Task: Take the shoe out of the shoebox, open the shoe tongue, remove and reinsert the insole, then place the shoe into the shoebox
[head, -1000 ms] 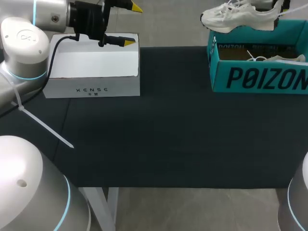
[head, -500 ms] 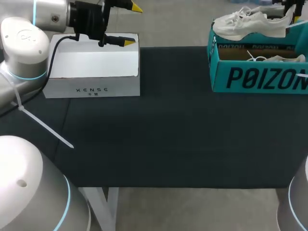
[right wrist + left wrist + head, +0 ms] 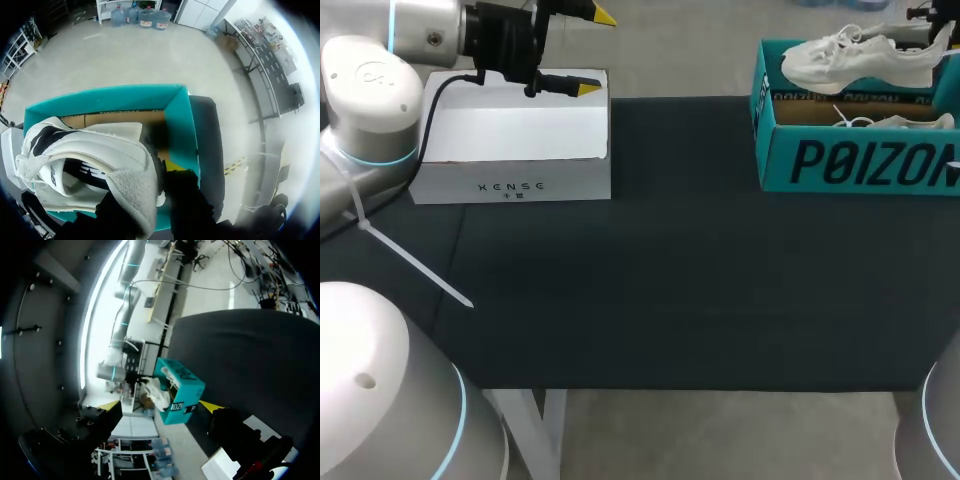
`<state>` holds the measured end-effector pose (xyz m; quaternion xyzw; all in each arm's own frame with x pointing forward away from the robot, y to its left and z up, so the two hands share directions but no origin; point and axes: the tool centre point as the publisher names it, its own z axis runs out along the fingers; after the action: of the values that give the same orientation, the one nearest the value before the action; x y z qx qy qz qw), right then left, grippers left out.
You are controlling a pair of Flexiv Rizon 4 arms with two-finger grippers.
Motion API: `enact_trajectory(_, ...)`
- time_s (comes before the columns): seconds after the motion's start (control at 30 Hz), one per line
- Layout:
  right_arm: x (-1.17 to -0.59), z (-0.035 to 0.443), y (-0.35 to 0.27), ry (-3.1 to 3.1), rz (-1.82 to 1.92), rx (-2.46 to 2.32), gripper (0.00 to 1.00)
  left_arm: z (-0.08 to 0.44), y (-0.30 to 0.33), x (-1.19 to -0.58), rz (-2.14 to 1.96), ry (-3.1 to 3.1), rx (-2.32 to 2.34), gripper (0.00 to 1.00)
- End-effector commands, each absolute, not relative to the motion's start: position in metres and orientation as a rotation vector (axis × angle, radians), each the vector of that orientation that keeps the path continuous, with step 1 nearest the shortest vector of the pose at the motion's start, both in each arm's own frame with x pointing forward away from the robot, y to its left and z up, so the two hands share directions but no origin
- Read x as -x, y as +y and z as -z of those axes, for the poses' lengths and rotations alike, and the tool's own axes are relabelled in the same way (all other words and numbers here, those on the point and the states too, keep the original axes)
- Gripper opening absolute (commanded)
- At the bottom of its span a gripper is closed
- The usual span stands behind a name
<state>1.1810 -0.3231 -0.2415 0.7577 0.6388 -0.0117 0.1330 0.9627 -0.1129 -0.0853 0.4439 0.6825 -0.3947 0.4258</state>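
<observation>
Right gripper (image 3: pixel 159 172) fingers clamp the white shoe (image 3: pixel 860 65) by its heel, holding it level over the teal shoebox (image 3: pixel 860 160) at far right (likely ready to lower in); left gripper (image 3: pixel 595 52), fingers apart and empty, hovers clear over the white box (image 3: pixel 510 135), far left

1. At 1 o'clock, a teal shoebox (image 3: pixel 850 160) stands open on the black table mat (image 3: pixel 670 280).
2. A white sneaker (image 3: pixel 860 62) hangs over its opening, toe towards 9 o'clock; a second white shoe (image 3: pixel 905 121) lies inside.
3. At 11 o'clock, the left gripper (image 3: pixel 595 53), fingers apart, hovers over a closed white box (image 3: pixel 515 150).
</observation>
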Motion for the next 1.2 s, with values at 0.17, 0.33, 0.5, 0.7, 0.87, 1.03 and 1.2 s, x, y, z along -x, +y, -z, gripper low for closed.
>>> enact_trajectory(0.17,-1.207,0.275,-0.328,1.918,0.132,-2.161,0.00,0.085,-0.112,-0.963,0.985,1.709,-1.113,1.00)
enact_trajectory(0.33,-1.207,0.291,-0.335,1.910,0.145,-2.146,0.00,0.085,-0.112,-0.963,0.985,1.709,-1.113,1.00)
enact_trajectory(0.5,-1.209,0.307,-0.339,1.891,0.130,-2.213,0.00,0.085,-0.112,-0.963,0.985,1.709,-1.113,1.00)
enact_trajectory(0.7,-1.209,0.324,-0.341,1.891,0.126,-2.241,0.00,0.085,-0.112,-0.963,0.985,1.709,-1.113,1.00)
enact_trajectory(0.87,-1.211,0.336,-0.346,1.888,0.113,-2.319,0.00,0.085,-0.112,-0.963,0.985,1.709,-1.113,1.00)
enact_trajectory(1.03,-1.209,0.347,-0.347,1.894,0.151,-2.314,0.00,0.085,-0.112,-0.963,0.985,1.709,-1.113,1.00)
enact_trajectory(1.2,-1.209,0.357,-0.347,1.933,0.187,-2.296,0.00,0.085,-0.112,-0.963,0.985,1.709,-1.113,1.00)
